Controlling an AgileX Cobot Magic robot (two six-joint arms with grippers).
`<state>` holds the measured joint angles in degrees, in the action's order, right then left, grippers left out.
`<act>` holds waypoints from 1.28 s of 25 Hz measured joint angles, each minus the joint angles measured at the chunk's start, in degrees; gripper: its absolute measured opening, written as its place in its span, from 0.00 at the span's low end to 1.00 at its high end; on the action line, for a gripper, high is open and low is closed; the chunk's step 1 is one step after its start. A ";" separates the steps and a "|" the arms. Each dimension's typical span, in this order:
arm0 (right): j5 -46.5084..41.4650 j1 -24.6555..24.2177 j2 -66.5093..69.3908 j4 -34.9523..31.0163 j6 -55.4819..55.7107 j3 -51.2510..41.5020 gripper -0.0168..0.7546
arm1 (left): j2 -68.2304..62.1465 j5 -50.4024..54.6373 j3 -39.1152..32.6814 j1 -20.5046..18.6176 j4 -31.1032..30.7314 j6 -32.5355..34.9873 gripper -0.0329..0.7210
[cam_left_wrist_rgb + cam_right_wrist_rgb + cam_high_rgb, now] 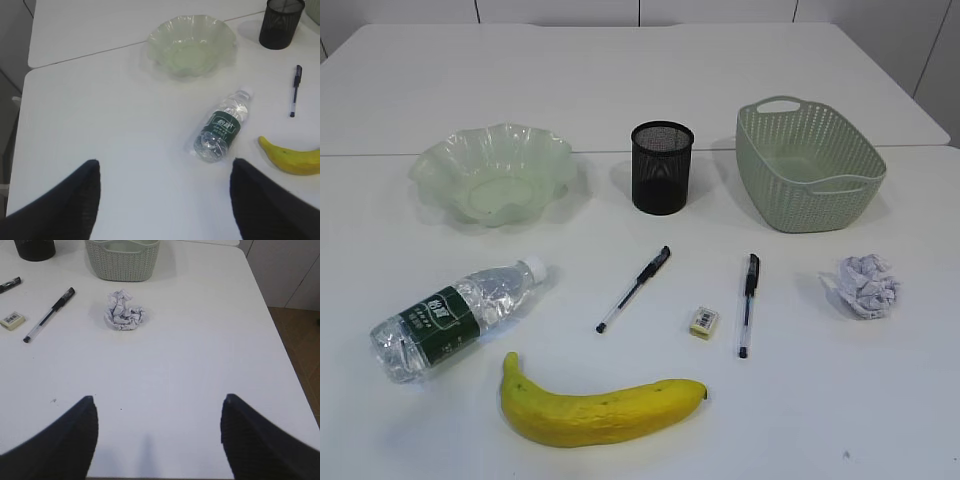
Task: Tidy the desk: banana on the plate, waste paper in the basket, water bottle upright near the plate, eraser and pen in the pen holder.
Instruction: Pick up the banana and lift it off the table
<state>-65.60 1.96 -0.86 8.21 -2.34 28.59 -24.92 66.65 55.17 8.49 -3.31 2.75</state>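
Waiting untouched on the desk (410, 60): banana (600, 410) bottom centre, water bottle (455, 318) lying left, eraser (704, 322) between two pens, waste paper (867, 286) right. Plate (495, 172), pen holder (661, 167), basket (808, 165) stand empty above. Left pincer (165, 200) and right pincer (157, 435) gape, holding nothing.

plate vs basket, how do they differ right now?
The plate is translucent pale green with a wavy ruffled rim; the basket is opaque sage green, rectangular, perforated, with cut-out handles. The plate is shallow and sits left of the pen holder; the basket is deeper and sits right of it. Both are empty.
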 joint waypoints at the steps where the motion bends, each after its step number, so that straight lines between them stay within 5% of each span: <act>1: 0.00 0.00 0.00 0.00 0.00 0.00 0.76 | -0.69 0.10 0.47 0.62 0.00 0.42 0.80; 32: 0.00 0.00 0.00 0.00 0.00 0.00 0.76 | -24.57 2.95 15.25 23.58 -5.37 5.78 0.80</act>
<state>-65.60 1.96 -0.86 8.21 -2.34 28.59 -49.49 69.60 70.42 32.07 -8.68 8.54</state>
